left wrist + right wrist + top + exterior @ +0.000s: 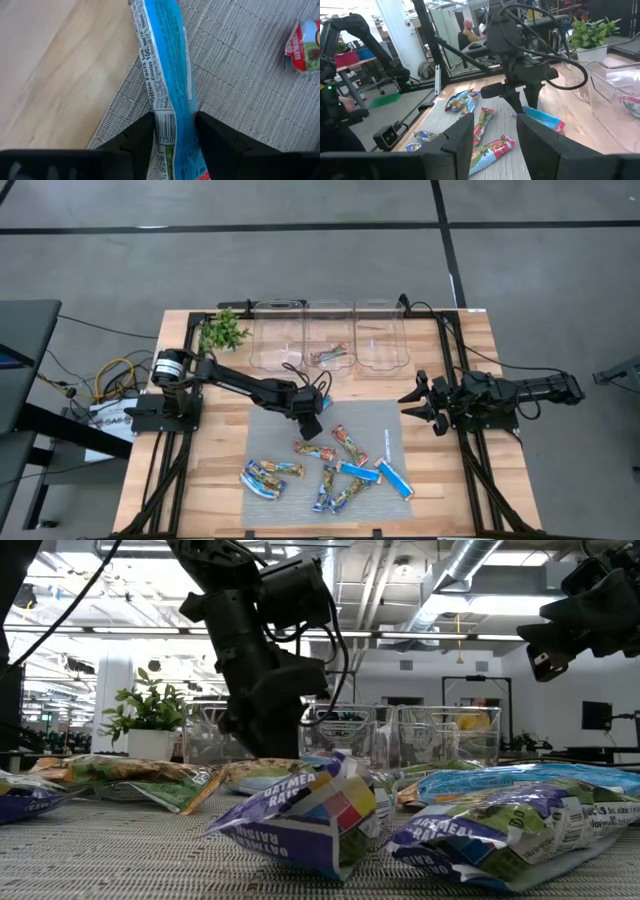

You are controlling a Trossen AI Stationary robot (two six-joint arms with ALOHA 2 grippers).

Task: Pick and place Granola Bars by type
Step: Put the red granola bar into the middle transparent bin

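— On the mat (375,420), what does the left pincer (310,423) pinch?
— A blue bar (167,75), near the mat's edge by the wood surface (190,470).
— And the other bars (325,470)?
— Lying loose on the mat. One sits in the middle bin (329,335).
— The right pincer (418,402)?
— Partly open, holding nothing, beside the mat.

Bare desk (440,470) lies open right of the mat (375,430); the three clear bins (328,335) and plant (222,332) block the far edge; bars (330,470) crowd the mat's middle.
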